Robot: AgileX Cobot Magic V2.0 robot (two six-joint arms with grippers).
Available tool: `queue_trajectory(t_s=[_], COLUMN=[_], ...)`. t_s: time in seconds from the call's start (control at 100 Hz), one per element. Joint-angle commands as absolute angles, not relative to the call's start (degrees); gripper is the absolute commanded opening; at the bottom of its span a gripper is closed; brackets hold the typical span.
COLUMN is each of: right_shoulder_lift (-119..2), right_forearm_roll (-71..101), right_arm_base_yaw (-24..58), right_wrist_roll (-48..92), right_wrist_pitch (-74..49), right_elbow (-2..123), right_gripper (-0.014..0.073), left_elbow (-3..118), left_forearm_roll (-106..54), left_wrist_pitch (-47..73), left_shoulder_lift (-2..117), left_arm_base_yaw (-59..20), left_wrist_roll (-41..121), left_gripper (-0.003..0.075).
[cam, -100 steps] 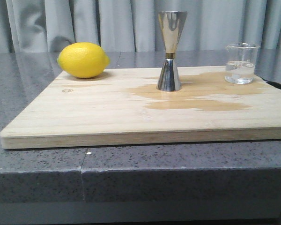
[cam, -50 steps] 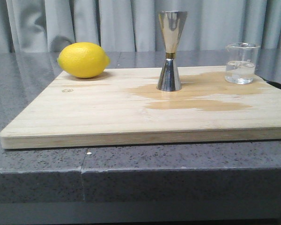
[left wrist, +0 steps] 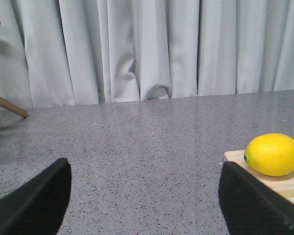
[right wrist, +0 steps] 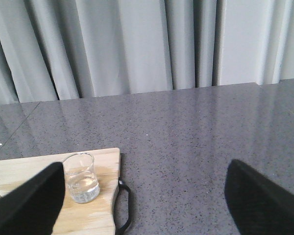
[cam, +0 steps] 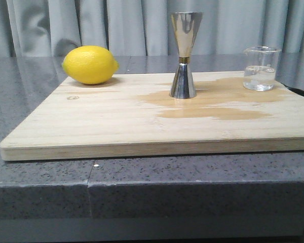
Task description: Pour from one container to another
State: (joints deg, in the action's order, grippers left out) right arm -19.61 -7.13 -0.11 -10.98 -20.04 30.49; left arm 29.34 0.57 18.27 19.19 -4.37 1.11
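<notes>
Beaker [right wrist: 82,177] clear of open right gripper [right wrist: 142,200]

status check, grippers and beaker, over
Left gripper and right gripper open, empty. Beaker upright on board, part full, untouched. Jigger upright mid-board. Lemon well clear.

A staged kitchen or bar-style test setup is indicated. A speckled grey stone bench [cam: 40,174] is backed by plain grey curtains [cam: 116,25]. A wooden cutting board [cam: 91,121] is laid on it, carrying a lemon [cam: 89,64], a steel jigger [cam: 184,54] and a glass beaker [cam: 261,68].
</notes>
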Motion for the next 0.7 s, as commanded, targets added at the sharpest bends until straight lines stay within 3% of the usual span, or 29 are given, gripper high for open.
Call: queue_trajectory(t_s=[0.0,0.34,0.69], right_shoulder_lift=[-20.6,-21.4,-34.9], right_forearm_roll=[-8.0,-7.9,-7.8], right_arm_base_yaw=[-0.6,-0.6,-0.6], right_wrist_roll=[-10.9,-10.9,-10.8], right_wrist_pitch=[-15.6,-19.4,-35.2], right_elbow=[32.5,34.4,45.1], right_gripper=[0.0603,0.0603,0.0603], left_elbow=[31.4,32.1,45.7], left_forearm_roll=[0.4,0.0,0.0], left_wrist_pitch=[13.2,14.3,38.7], left_shoulder_lift=[20.2,20.9,36.9], left_arm_base_yaw=[-4.2,-4.2,-4.2], left_wrist_roll=[0.7,0.7,0.7], left_gripper=[0.0566,0.0566,0.0566])
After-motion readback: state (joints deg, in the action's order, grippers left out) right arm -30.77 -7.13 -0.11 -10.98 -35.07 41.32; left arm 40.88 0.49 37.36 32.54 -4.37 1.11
